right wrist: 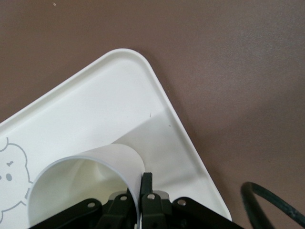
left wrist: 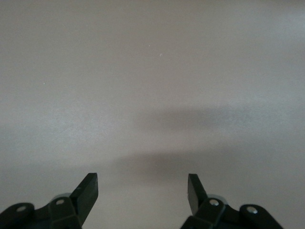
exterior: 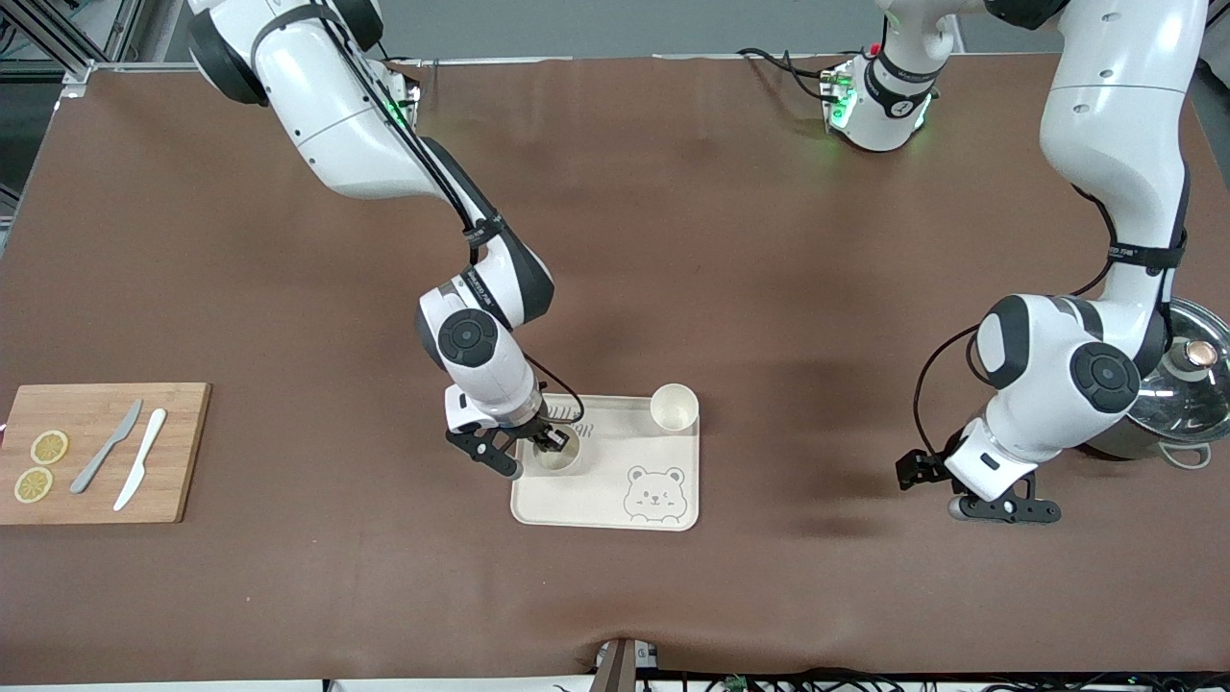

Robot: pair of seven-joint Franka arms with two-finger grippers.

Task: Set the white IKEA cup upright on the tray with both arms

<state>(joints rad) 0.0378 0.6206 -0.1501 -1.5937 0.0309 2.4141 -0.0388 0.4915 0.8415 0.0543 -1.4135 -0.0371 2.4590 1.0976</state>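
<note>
A white cup (exterior: 557,452) stands mouth-up on the cream bear tray (exterior: 615,509), at the tray's end toward the right arm. My right gripper (exterior: 553,440) is shut on this cup's wall, one finger inside and one outside. The right wrist view shows the same pinch: gripper (right wrist: 141,183), cup (right wrist: 81,186), tray (right wrist: 109,95). A second white cup (exterior: 674,407) stands upright on the tray's corner farther from the front camera. My left gripper (exterior: 999,509) waits open over bare table toward the left arm's end; between its fingers (left wrist: 143,188) there is nothing.
A wooden cutting board (exterior: 96,481) with two lemon slices (exterior: 40,465), a grey knife (exterior: 106,447) and a white knife (exterior: 140,471) lies at the right arm's end. A steel pot with a glass lid (exterior: 1187,384) stands beside the left arm.
</note>
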